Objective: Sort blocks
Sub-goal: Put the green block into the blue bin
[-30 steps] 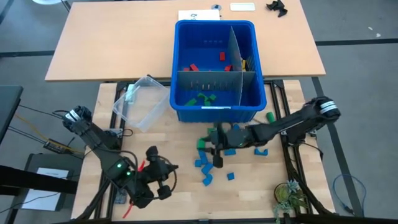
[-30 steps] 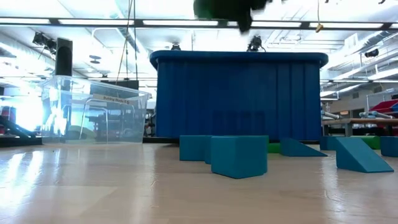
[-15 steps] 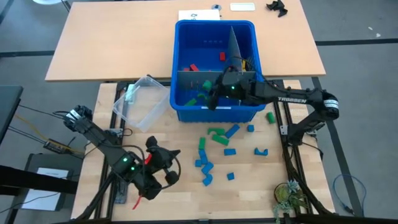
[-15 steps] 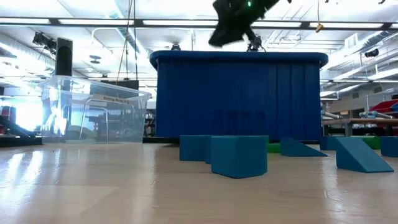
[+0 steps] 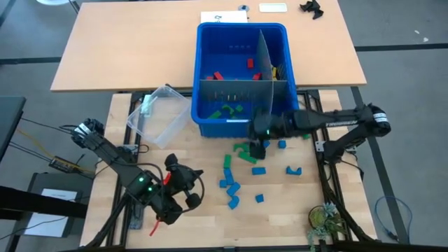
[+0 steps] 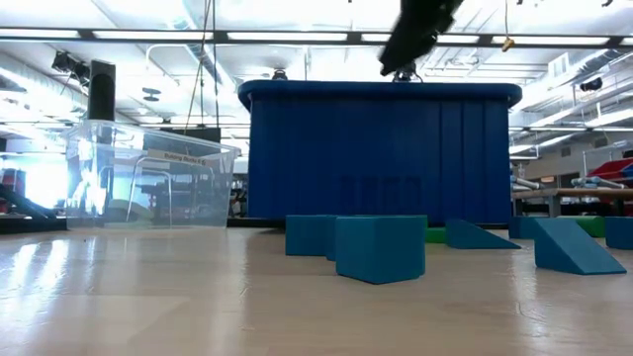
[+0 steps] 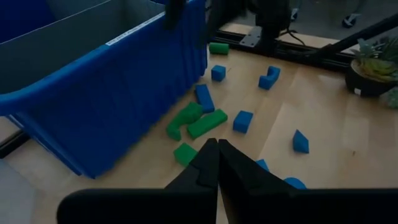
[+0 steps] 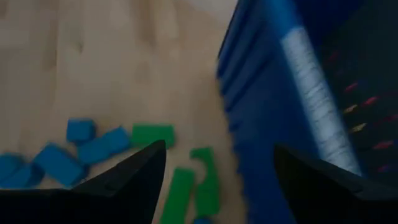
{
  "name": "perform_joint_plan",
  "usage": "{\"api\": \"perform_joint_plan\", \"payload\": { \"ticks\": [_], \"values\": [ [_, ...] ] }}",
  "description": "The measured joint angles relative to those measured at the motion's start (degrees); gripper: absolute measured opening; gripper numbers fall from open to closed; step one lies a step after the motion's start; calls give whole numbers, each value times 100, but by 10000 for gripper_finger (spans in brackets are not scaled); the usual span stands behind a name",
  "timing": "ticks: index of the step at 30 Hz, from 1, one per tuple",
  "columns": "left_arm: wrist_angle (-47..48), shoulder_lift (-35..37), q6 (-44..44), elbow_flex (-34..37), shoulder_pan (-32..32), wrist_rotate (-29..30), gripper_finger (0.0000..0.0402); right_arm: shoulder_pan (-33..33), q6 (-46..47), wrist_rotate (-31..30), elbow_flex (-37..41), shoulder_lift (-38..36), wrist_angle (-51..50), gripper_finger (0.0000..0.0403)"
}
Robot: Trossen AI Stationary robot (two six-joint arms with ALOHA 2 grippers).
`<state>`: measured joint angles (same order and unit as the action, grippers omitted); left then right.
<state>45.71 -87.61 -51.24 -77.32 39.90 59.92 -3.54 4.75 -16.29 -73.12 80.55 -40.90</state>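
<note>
The right gripper (image 5: 257,148) hangs just in front of the blue bin (image 5: 208,127), over the loose blocks (image 5: 245,150); its fingers (image 8: 130,177) stand wide apart with nothing between them. Blue and green blocks lie scattered on the wooden table (image 5: 203,217) before the bin, and others lie inside its compartments. The left gripper (image 5: 183,194) waits near the table's front left, fingers pressed together, empty.

Blue and green blocks (image 5: 241,168) lie scattered mid-desk (some touching); red, yellow and green ones sit inside the divided bin (image 5: 243,119).
</note>
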Motion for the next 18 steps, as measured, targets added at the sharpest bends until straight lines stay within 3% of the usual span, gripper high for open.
{"api": "perform_joint_plan", "payload": {
  "ticks": [5,9,18],
  "values": [
    [0,0,-19,0,2,-22,15,-672,543,-360,893,7,630,274],
    [-2,0,-32,0,0,-22,15,-976,597,-505,1882,55,2036,264],
    [-91,-2,-20,0,0,-24,16,-578,330,-871,3310,462,4083,226]
  ]
}}
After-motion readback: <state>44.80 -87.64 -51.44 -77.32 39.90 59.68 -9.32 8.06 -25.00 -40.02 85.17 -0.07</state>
